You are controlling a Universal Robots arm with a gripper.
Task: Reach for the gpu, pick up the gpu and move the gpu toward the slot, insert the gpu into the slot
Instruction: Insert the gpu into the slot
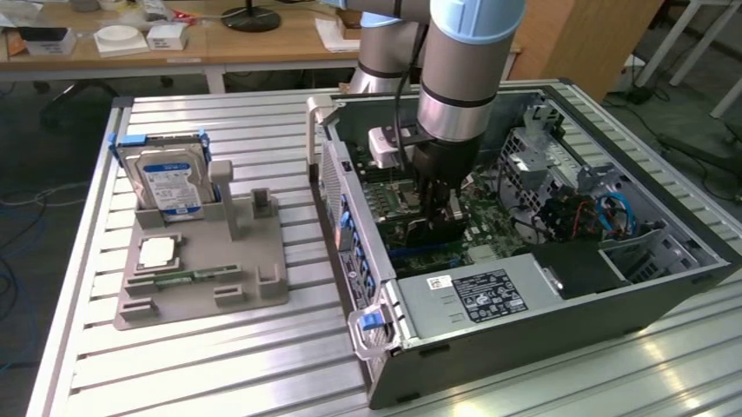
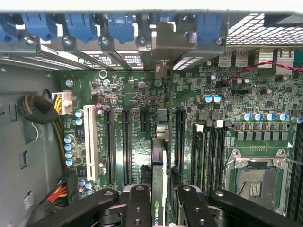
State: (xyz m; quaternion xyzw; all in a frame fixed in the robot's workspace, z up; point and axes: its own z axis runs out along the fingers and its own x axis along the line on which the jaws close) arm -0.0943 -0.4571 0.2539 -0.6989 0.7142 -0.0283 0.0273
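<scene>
Landmark: the open computer case (image 1: pixel 545 304), lying on its side on the ribbed metal bench (image 1: pixel 208 365); all places below are given from it.
Hard drive: a silver hard drive (image 1: pixel 169 181) with a blue-white label stands upright in a grey holder tray (image 1: pixel 203 265), well apart from the case, toward the exterior view's left.
Tray contents: a square silver chip (image 1: pixel 156 253) and a small green memory stick (image 1: pixel 195 276) lie flat on the same tray, near the drive.
Case edge: the side of the case nearest the tray carries a row of blue clips (image 2: pixel 122 24) along the card openings.
Arm: the robot arm (image 1: pixel 464 69) comes down from above into the middle of the case.
Claw: the claw (image 1: pixel 439 228) is inside the case, just above the motherboard (image 2: pixel 137 94); its two black fingers (image 2: pixel 138 208) are narrow and hold the gpu (image 2: pixel 159 189) between them.
Gpu: thin and seen edge-on, upright, lined up along the long black slots (image 2: pixel 126 142) of the motherboard; whether its lower edge is already in a slot I cannot tell.
Processor socket: an empty socket (image 2: pixel 253 182) sits on the board beside the memory slots.
Far side: blue and red cables (image 1: pixel 597 213) lie in the case toward the exterior view's right.
</scene>
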